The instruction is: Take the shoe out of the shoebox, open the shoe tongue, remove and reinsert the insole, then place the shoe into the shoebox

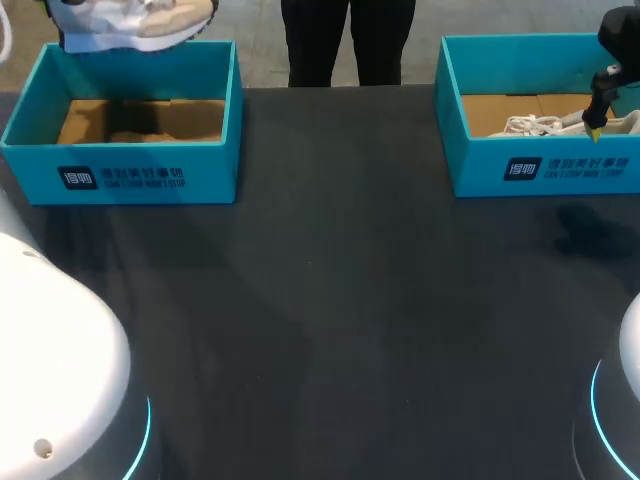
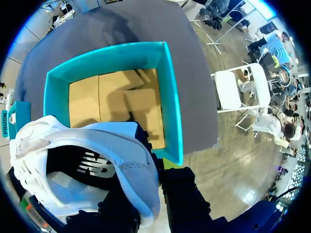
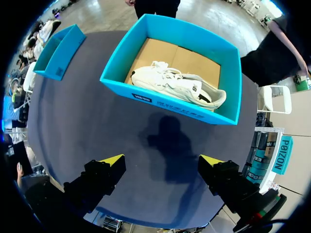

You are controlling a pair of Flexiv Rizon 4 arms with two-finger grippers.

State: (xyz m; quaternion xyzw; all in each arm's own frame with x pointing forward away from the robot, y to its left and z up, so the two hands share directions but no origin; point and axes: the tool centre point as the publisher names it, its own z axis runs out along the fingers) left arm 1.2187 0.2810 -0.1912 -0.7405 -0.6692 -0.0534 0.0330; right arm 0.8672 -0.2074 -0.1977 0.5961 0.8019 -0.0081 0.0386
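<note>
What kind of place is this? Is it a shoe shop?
Probably a robot practice table, not a shop: two open teal cardboard shoeboxes on a dark grey table, one holding a white lace-up sneaker, and a robot's left hand gripping a white and pale-blue sneaker.

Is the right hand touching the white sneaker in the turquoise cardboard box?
Apart. The right wrist view shows the open right hand over dark table, the white sneaker ahead inside its turquoise cardboard box.
</note>
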